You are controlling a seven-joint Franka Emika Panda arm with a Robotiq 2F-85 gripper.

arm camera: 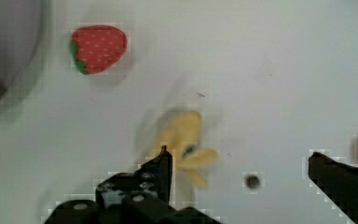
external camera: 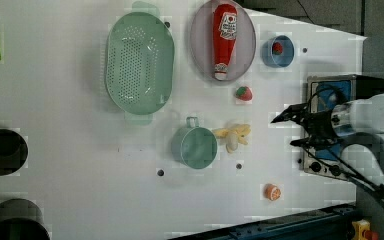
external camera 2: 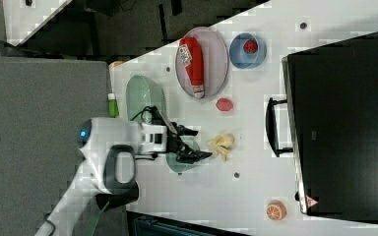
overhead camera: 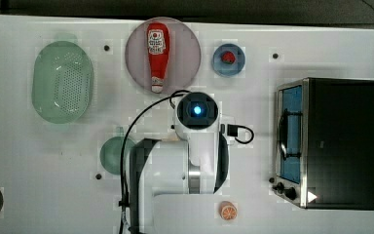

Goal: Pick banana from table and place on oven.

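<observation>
The pale yellow banana point(external camera: 234, 136) lies on the white table point(external camera: 80, 150), just beside a teal cup point(external camera: 195, 146). The right view has the banana point(external camera 2: 221, 143) between the cup and the oven's handle. My gripper point(external camera: 285, 131) hangs above the table with its jaws wide open and nothing between them. In the right view the gripper point(external camera 2: 203, 143) hovers over the cup's edge, its tips close to the banana. The wrist view has the banana point(arm camera: 186, 140) below the gripper point(arm camera: 240, 156), near one fingertip point(arm camera: 164, 161). The oven point(overhead camera: 341, 141) stands at the top view's right, black top bare.
A red ketchup bottle point(overhead camera: 157, 53) lies on a grey plate. A blue bowl point(overhead camera: 228, 59) holds a strawberry; another strawberry point(external camera: 244, 93) sits loose. A green colander point(overhead camera: 62, 80) is at the top view's left, an orange slice point(overhead camera: 228, 211) near the front edge.
</observation>
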